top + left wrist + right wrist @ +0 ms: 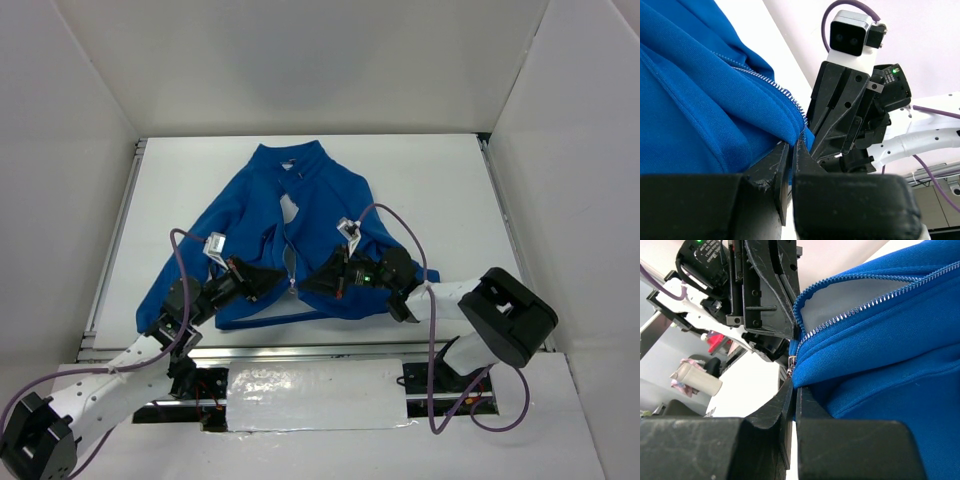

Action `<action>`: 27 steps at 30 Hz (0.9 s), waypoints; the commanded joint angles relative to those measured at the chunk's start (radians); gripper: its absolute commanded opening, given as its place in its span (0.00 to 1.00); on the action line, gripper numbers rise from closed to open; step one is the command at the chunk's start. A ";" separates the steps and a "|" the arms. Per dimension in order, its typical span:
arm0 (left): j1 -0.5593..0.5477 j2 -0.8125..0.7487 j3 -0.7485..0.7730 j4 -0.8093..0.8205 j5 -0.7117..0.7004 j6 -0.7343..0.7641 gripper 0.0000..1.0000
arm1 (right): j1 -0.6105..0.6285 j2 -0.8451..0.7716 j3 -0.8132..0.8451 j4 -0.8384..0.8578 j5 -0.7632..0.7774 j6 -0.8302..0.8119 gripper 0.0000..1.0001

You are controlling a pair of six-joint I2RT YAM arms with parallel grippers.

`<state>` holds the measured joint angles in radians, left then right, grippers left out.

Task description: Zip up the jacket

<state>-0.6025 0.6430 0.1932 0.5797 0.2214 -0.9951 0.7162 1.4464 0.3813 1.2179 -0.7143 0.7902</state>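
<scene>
We pinch the blue jacket (320, 215) at its hem on a white bench (440, 190).
White walls (60, 150) box the bench in. Our left hand (284, 283) is closed on the hem just left of the zipper (288, 245); our right hand (304, 285) is closed on the hem just right of it, beside the metal pull (790, 361). The jacket lies mid-bench, collar (290, 155) far, hem near us, long axis running near to far.
</scene>
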 commanded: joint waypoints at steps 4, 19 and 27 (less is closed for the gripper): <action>0.001 -0.012 0.009 0.121 0.044 -0.010 0.00 | -0.008 0.014 0.042 0.123 -0.034 0.020 0.00; 0.001 -0.035 -0.012 0.126 0.064 -0.010 0.00 | -0.054 0.078 0.054 0.279 -0.109 0.127 0.00; 0.001 -0.065 -0.011 0.109 0.047 -0.002 0.00 | -0.054 0.109 0.056 0.405 -0.180 0.204 0.00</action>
<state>-0.6025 0.5907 0.1738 0.6060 0.2485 -0.9985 0.6666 1.5387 0.4004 1.2716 -0.8402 0.9482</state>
